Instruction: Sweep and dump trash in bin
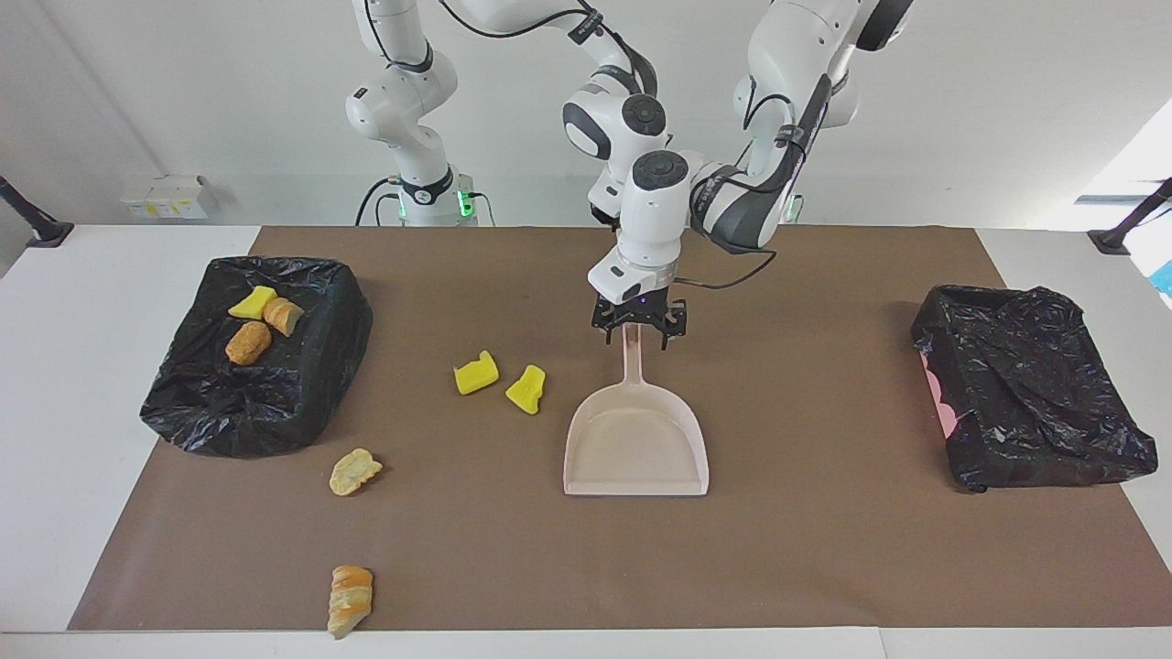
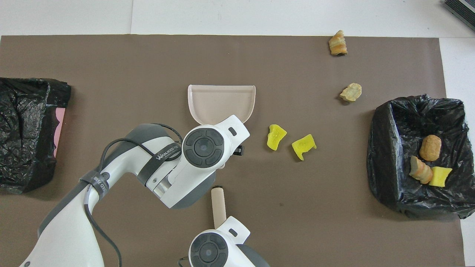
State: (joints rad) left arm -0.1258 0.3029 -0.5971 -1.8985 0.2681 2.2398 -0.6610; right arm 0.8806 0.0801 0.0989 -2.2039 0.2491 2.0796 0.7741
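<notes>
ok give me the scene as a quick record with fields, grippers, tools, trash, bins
left gripper: open, above the dustpan handle
right gripper: shut on the brush handle, hidden under its wrist
trash on the mat: two yellow chunks beside the dustpan; two tan lumps farther from the robots
trash binned: three pieces in the bin at the right arm's end
other bin: no trash visible

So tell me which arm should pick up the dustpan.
Left. The left gripper hangs open right over the dustpan handle, ready to close. The right gripper is shut on the brush, nearer the robots.
</notes>
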